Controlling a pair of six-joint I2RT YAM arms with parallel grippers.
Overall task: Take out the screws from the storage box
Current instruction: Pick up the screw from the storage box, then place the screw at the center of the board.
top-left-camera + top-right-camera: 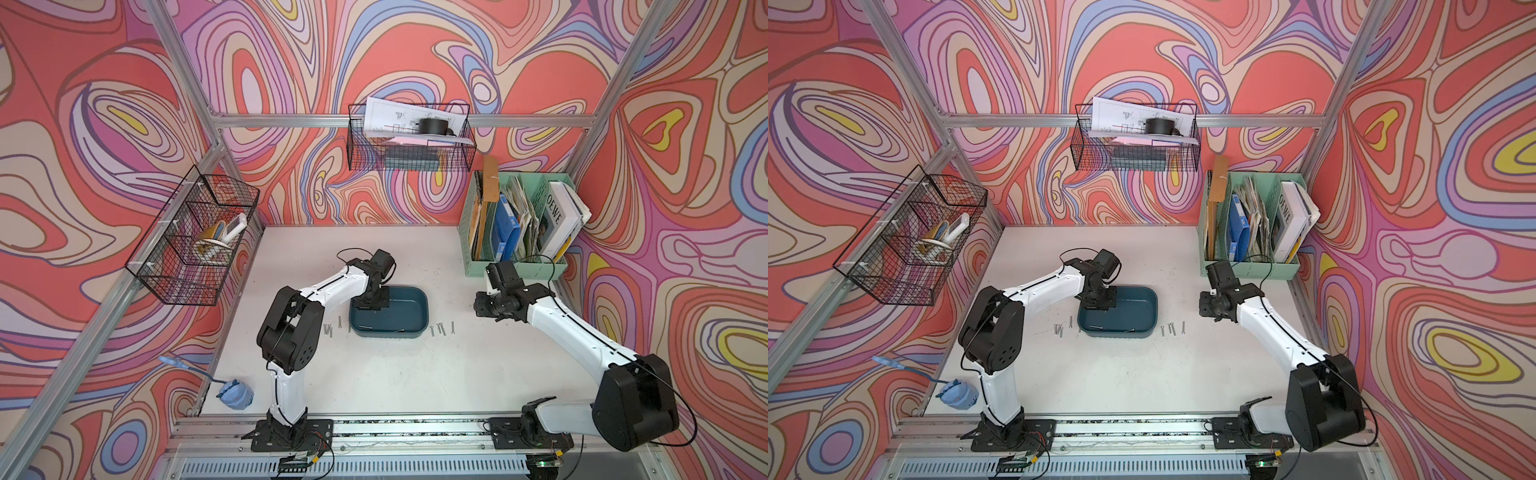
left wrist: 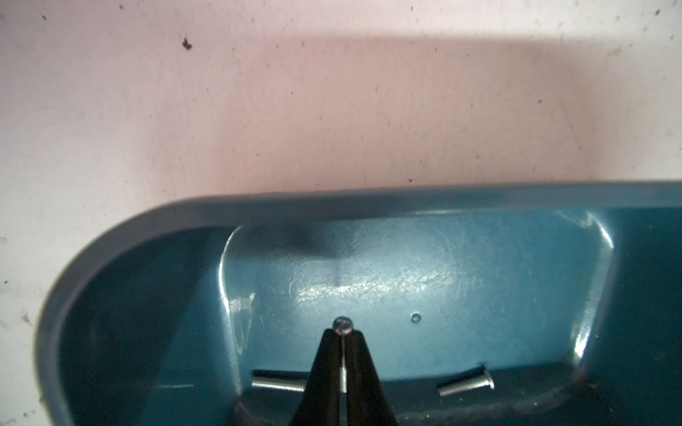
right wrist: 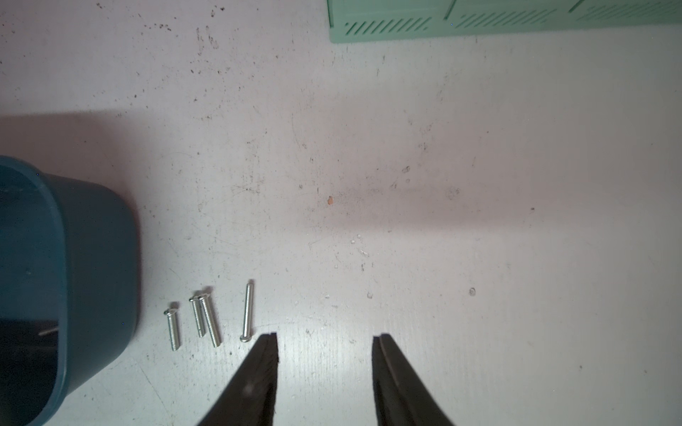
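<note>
Left gripper [image 2: 343,333] is clamped on one screw [image 2: 343,325] inside the storage box [image 1: 426,308]. Shank runs along the fingers, head pokes out at the tips. Right gripper [image 3: 324,337] is part-open with nothing in it, over bare table [image 1: 374,374] at 3 o'clock of the box.

Mint file organizer [image 1: 478,232] sits at 2 o'clock of the box, stuffed with folders and books.

Box is mid-table, long axis 9–3. Two loose screws [image 2: 280,383] [image 2: 465,383] lie flat on its floor by the near wall, axes roughly 9–3.

Right screw cluster [image 1: 440,329] is on the table at 4 o'clock of the box. Four pieces, axes roughly 12–6, three heads one way and the fourth [image 3: 247,311] reversed.

Left screw cluster [image 1: 329,330] is at 8 o'clock, same 12–6 lay, count unclear.
</note>
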